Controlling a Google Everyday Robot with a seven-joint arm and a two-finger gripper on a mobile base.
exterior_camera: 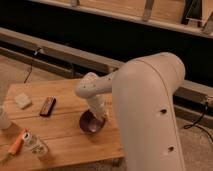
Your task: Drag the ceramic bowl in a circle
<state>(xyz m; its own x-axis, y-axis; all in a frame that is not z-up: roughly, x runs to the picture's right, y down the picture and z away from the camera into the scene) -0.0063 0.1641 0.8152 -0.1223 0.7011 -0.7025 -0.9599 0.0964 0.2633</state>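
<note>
The ceramic bowl [90,123] is a dark purple, shallow round dish on the wooden table [65,132], near its right end. My white arm comes down from the right. The gripper [98,116] points down onto the far right part of the bowl's rim and is shut there. The gripper's body hides the fingertips and the bowl's far right edge.
A small brown block [47,106] and a pale sponge [22,100] lie at the table's far left. A clear bottle with a white cap [35,144] and an orange tool [16,142] lie near the front left edge. Behind the table runs a long low ledge [60,52].
</note>
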